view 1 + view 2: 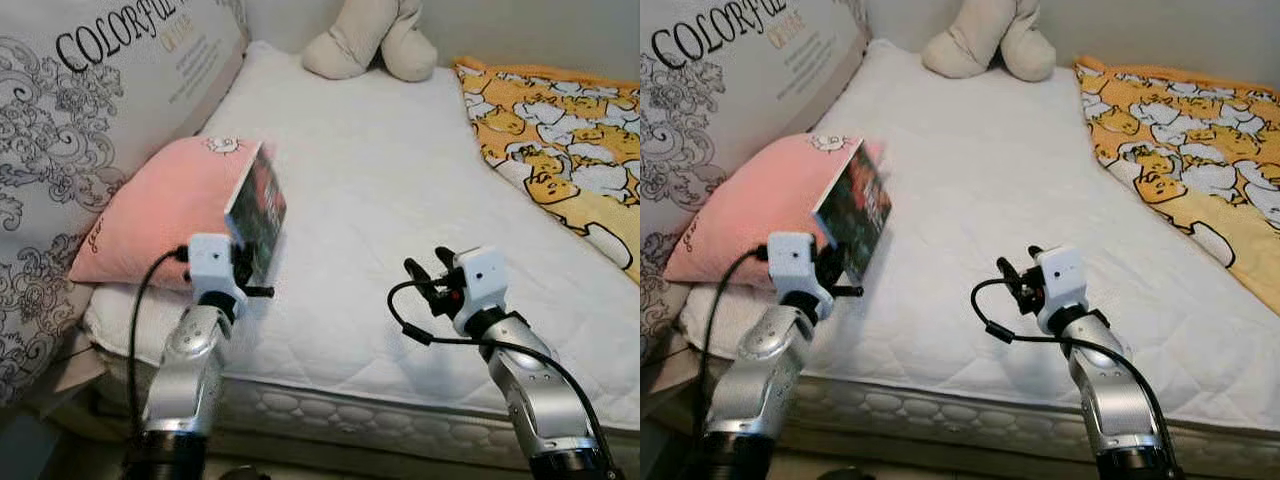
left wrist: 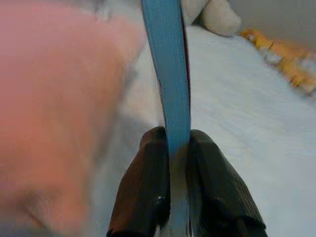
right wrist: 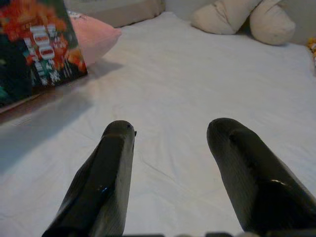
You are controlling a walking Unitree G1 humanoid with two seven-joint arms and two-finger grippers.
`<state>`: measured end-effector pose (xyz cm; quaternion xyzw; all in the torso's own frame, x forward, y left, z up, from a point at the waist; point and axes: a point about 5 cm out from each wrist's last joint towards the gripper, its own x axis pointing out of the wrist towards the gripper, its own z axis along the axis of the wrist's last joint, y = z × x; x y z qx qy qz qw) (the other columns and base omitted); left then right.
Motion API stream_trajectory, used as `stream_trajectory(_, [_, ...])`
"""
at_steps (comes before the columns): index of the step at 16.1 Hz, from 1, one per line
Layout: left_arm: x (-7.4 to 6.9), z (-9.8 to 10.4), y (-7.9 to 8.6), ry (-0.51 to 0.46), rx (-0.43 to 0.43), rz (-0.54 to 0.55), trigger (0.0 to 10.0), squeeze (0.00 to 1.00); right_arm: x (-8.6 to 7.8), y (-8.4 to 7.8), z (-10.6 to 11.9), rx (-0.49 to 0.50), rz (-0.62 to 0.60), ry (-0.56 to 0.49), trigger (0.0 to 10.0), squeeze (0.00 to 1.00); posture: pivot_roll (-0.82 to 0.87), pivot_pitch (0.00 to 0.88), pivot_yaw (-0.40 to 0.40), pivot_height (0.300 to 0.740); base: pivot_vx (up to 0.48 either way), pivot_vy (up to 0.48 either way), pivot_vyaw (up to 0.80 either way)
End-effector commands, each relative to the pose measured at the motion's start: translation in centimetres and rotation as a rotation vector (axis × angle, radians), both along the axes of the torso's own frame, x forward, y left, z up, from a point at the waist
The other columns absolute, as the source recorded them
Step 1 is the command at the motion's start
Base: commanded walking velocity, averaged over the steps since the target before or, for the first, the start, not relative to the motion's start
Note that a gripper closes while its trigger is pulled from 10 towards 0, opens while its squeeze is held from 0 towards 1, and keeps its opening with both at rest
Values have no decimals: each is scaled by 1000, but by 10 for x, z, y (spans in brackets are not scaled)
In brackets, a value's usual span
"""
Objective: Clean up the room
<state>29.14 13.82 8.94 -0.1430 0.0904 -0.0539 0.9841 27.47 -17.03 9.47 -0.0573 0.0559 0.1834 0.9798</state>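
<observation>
One book [image 1: 258, 210] is held upright by its lower edge in the left gripper [image 2: 173, 148], both black fingers [image 2: 143, 182] clamped flat against the thin blue spine; lifted clear of the white mattress [image 1: 400, 200], just beside the pink pillow [image 1: 160, 210], presumably so it can be carried off the bed as part of the tidying. The right gripper [image 3: 170, 128] is held over bare mattress, its two fingers spread apart with nothing between them, probably kept free for the next item. Counted: one book, one pink pillow, one large patterned cushion [image 1: 90, 120] propped behind it, one beige plush toy [image 1: 370, 40] at the far end, one yellow printed blanket [image 1: 560, 140] along the robot's right edge. Two grippers, one loaded.
</observation>
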Motion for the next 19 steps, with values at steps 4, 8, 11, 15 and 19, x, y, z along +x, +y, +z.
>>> stream_trajectory(4, [-3, -3, -21, 111, -351, -109, 10000, 0, -2, -2, 3, -10, 43, 4, 10000, 0, -50, 0, -55, 740, 0, 0, 0])
stream_trajectory(8, [-8, -28, -12, 258, -249, -58, 10000, 0, -3, -3, 1, -27, 95, 32, 10000, 0, -62, 0, -64, 740, 0, 0, 0])
stream_trajectory(11, [-7, -38, -14, 304, -210, -65, 10000, 0, -3, -2, -1, -38, 111, 43, 10000, 0, -68, 0, -64, 740, 0, 0, 0])
stream_trajectory(15, [-5, -34, -25, 315, -411, -35, 10000, 0, -3, 0, 1, -28, 120, 45, 10000, 0, -80, 0, -66, 740, 0, 0, 0])
stream_trajectory(19, [8, -41, -35, 394, -568, 71, 10000, 0, -7, 4, 2, 6, 234, 84, 10000, 0, -89, 0, -77, 740, 0, 0, 0])
